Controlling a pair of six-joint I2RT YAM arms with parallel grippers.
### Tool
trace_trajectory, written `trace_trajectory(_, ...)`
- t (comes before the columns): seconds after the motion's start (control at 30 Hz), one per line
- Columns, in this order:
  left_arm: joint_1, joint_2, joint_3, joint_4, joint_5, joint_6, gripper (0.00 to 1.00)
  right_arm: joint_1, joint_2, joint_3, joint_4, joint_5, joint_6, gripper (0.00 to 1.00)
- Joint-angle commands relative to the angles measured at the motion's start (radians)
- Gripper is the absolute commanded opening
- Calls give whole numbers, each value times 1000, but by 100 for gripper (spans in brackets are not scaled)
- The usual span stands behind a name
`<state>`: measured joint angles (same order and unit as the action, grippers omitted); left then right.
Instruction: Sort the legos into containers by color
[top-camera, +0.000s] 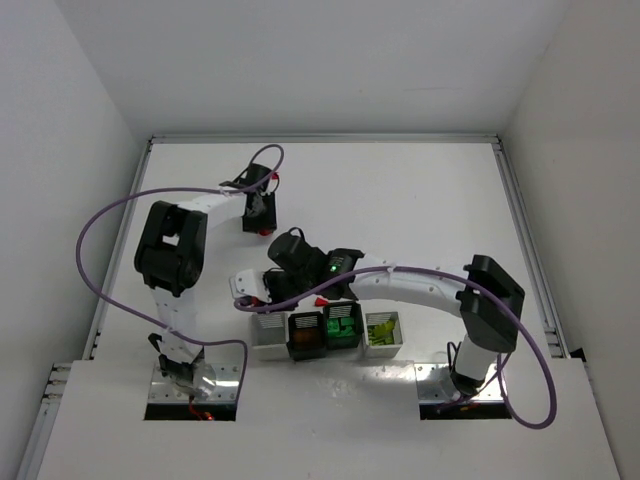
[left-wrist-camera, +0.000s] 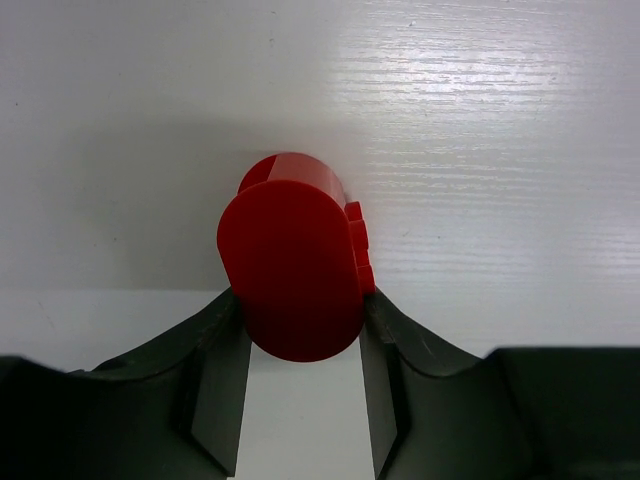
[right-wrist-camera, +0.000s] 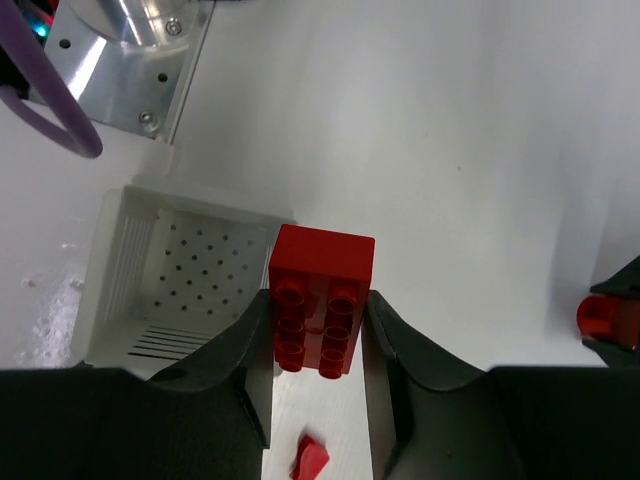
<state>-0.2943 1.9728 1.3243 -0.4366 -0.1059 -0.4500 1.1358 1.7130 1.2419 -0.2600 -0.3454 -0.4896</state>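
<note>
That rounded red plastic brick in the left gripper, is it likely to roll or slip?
Likely rigid: the rounded red plastic brick holds shape in the left gripper. Its smooth curved end may slip or roll if released.

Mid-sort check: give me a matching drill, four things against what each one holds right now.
Things:
1. left gripper
2. right gripper
3. leftmost white bin
4. rightmost white bin

Contents:
A. yellow-green bricks
B. round-ended red brick
C. no brick visible inside
D. studded red brick

Pairs: 1-B, 2-D, 3-C, 4-A
</note>
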Motion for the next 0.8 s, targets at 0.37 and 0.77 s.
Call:
trace_trajectory(0.37,14,-138,-88,50,94,51,11,44,-55,1,105,-61,-12,5)
trace_trajectory(0.77,14,-190,-117,81,117,51,7,76,-64,66,-10,-67,81,0)
